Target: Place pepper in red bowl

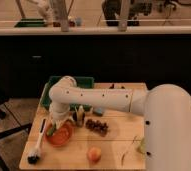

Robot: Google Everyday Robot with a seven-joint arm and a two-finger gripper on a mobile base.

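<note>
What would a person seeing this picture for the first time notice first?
The big white arm sweeps over the wooden table from the right, its gripper hanging just above the red bowl near the left edge. Something green, likely the pepper, shows at the bowl's left rim. A round orange fruit lies nearer the front.

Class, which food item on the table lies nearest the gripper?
The dark-green pepper, at the red bowl's left edge just beneath the gripper. The orange fruit and the dark cluster sit farther right.
</note>
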